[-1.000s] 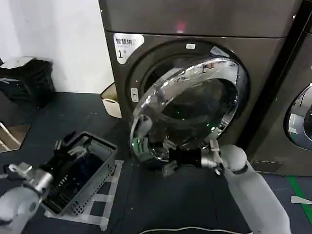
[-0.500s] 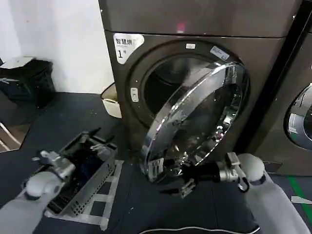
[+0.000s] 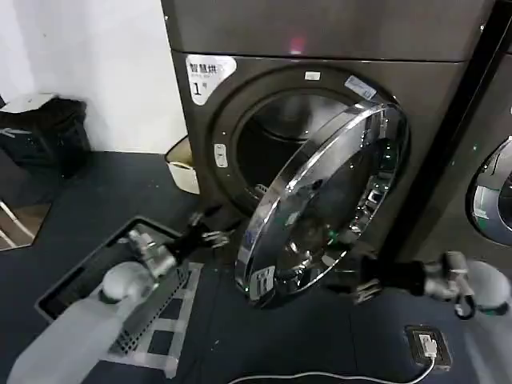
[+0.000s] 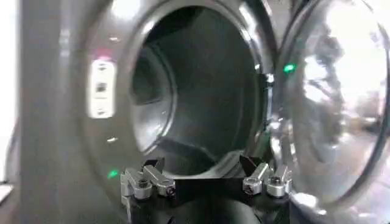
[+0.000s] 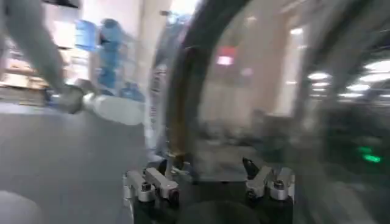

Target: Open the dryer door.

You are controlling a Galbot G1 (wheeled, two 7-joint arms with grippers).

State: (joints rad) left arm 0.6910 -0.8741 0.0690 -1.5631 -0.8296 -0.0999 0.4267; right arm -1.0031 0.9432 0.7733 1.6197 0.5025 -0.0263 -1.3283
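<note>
The dryer door [image 3: 320,208] stands partly swung out from the dark drum opening [image 3: 272,140], hinged on its right side, chrome rim edge-on with a small white sticker [image 3: 264,280] low on the rim. My left gripper [image 3: 210,230] is open at the door's free left edge, facing the drum [image 4: 195,97], nothing between its fingers [image 4: 201,165]; the door's rim [image 4: 341,103] shows beside it. My right gripper [image 3: 354,284] is open just below and in front of the door's outer face, close to the tinted glass [image 5: 274,91], jaws [image 5: 207,165] wide apart and holding nothing.
A grey slatted basket [image 3: 72,284] sits on the floor under my left arm, with white tape beside it. A beige tub [image 3: 182,164] stands left of the dryer, a black bin [image 3: 44,132] farther left. The neighbouring machine's door [image 3: 492,192] is at the right. A plug [image 3: 426,344] lies on the floor.
The door has swung farther out. My left arm rose from the basket toward the door's free edge. My right arm drew back to the right, off the door's rim.
</note>
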